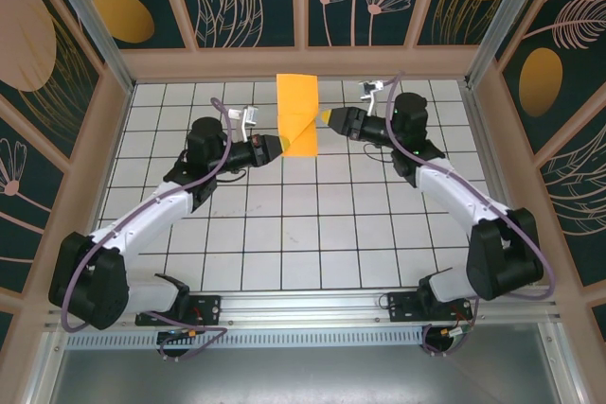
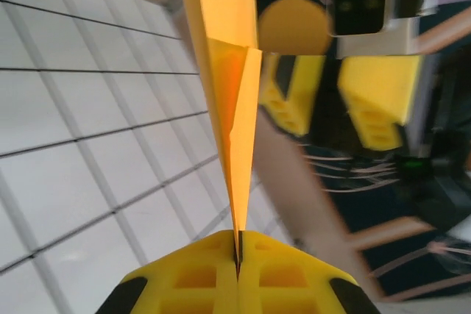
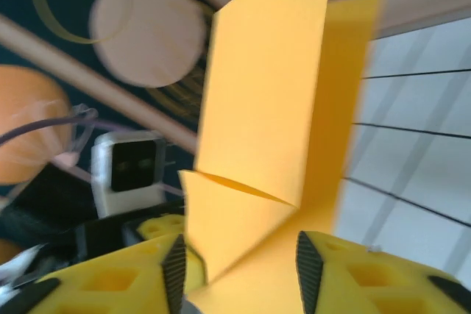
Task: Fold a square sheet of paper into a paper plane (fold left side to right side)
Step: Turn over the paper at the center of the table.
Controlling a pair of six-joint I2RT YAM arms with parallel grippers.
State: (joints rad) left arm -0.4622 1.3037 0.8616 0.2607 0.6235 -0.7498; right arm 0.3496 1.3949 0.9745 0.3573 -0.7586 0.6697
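Observation:
The orange-yellow sheet of paper (image 1: 297,113) is folded into a tall strip with a diagonal flap near its bottom, and it hangs in the air above the far middle of the table. My left gripper (image 1: 280,146) is shut on its lower left edge; in the left wrist view the paper (image 2: 232,108) runs edge-on out of the closed gripper (image 2: 238,246). My right gripper (image 1: 326,119) is at the paper's right side and is open. In the right wrist view the paper (image 3: 272,101) stands between the spread pads (image 3: 174,270) of the gripper (image 3: 239,273).
The white grid table (image 1: 303,234) lies below both arms. A wooden frame (image 1: 303,61) and dark patterned walls close in the back and sides. The left wrist camera housing (image 3: 129,170) sits just left of the paper, close to my left fingers.

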